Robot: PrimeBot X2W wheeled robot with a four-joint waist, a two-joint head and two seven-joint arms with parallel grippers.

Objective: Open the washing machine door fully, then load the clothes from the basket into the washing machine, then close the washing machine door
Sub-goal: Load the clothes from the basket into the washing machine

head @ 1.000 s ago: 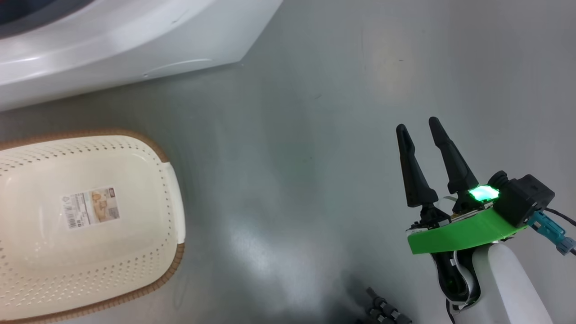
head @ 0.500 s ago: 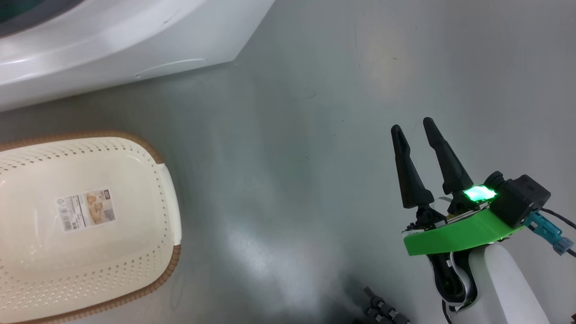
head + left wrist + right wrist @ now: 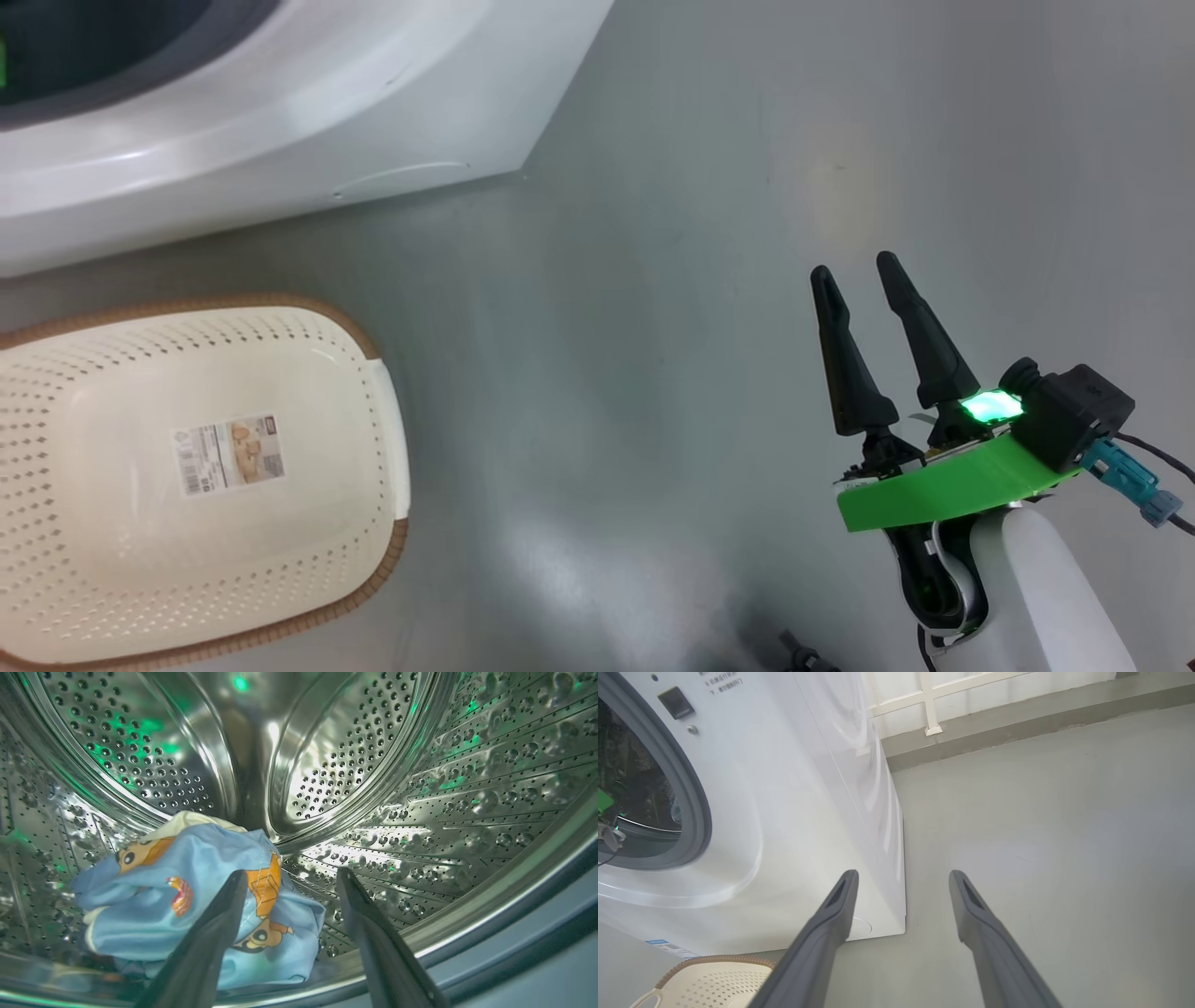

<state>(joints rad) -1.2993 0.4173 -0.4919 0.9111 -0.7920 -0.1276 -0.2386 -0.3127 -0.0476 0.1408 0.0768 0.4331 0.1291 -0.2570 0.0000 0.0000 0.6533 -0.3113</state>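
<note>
My left gripper [image 3: 290, 873] is inside the washing machine's steel drum [image 3: 350, 742], open with nothing between its fingers. The clothes [image 3: 187, 896] lie just beyond its left finger on the drum floor: a light blue garment with orange cartoon figures, and a cream cloth [image 3: 187, 817] peeking out behind it. The washing machine [image 3: 280, 121] stands at the upper left, its opening ringed by a grey gasket [image 3: 698, 812]. The basket [image 3: 378, 411] sits on the floor in front of it, holding nothing but a label [image 3: 229, 455]. My right gripper [image 3: 853, 268] hangs open over the floor. The washing machine door is out of view.
Grey floor [image 3: 653, 327] stretches to the right of the machine and the basket. A low wall with a white frame [image 3: 934, 714] runs behind the machine. A green part of my left arm [image 3: 602, 802] shows in the machine's opening.
The head camera has shifted, so the machine and basket sit a little lower and further right. My left gripper has opened. The right gripper keeps its pose.
</note>
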